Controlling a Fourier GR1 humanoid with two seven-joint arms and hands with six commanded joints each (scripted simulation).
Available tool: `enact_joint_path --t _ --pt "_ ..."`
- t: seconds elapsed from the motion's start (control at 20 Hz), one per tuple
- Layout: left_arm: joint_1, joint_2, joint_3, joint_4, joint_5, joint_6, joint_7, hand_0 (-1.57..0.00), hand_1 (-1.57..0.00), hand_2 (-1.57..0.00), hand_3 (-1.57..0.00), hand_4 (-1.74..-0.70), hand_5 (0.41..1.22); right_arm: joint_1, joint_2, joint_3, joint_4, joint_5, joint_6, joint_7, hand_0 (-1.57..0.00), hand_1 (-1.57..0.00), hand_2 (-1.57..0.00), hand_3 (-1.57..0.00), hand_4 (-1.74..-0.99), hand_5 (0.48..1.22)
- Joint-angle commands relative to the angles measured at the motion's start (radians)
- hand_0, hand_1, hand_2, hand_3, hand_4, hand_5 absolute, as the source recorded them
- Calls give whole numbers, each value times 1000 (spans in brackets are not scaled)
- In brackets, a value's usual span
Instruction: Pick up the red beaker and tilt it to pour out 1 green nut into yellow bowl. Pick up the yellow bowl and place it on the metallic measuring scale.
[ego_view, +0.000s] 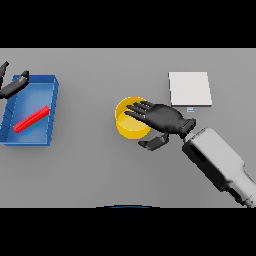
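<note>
**Right hand spread over the yellow bowl**

The right hand (162, 117) is reaching in from the lower right and hovering over the yellow bowl (131, 125), its fingers (137, 109) stretched out straight across the bowl's right rim and its thumb pointing down beside the near edge, grasping nothing. The bowl is sitting near the middle of the grey table (90, 170). The metallic measuring scale (189, 89) is lying just beyond and to the right of the bowl. At the far left, a red beaker (33, 119) is lying tilted inside a blue tray (52, 107). The left hand (14, 85) is showing at the left edge over the tray's far corner, fingers relaxed and holding nothing.
</note>
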Motion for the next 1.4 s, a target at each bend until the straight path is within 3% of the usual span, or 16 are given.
enact_joint_path --t 0.0,0.1,0.6,0.8,0.85,0.9,0.95,1.05,1.2,1.35 --pt "-7 -5 -3 11 -5 1 -1 1 1 1 1 -808 695 -28 10 6 29 1 12 -3 1 1 1 1 -1155 646" --pt "-4 4 0 10 -5 -2 5 1 1 1 1 -808 696 -52 12 40 60 16 46 -27 1 1 1 1 -1161 658" --pt "3 4 -13 16 -21 -6 -22 1 1 1 1 -792 708 -157 68 114 230 62 120 -12 1 1 1 -12 -1188 693" --pt "-5 6 -9 23 -21 -6 -9 1 1 1 1 -791 712 -167 62 113 255 67 111 -20 -48 -60 -88 -130 -1261 809" --pt "-15 8 -7 33 -19 -11 -4 1 1 1 1 -791 711 -169 70 114 253 64 113 -24 -193 -183 -189 -215 -1309 891" --pt "-7 12 -6 34 -19 -13 -20 1 1 1 1 -789 710 -170 73 115 255 65 108 -34 -455 -407 -349 -322 -1363 957" --pt "-11 7 -12 43 -25 -12 -32 1 1 1 1 -788 710 -167 63 113 254 62 104 -47 -678 -640 -594 -572 -1435 1010" --pt "-6 8 -8 31 -13 -19 -31 1 1 1 1 -787 707 -171 65 111 251 57 111 -39 -999 -975 -945 -792 -1540 1086" --pt "-18 13 -11 40 -23 -19 -26 1 1 1 1 -784 712 -170 62 119 238 48 125 -23 -1278 -1266 -1187 -1027 -1637 1152" --pt "-10 12 -10 27 -18 -20 -28 1 1 1 1 -782 710 -165 53 124 210 30 158 -3 -1421 -1415 -1323 -1130 -1688 1186"
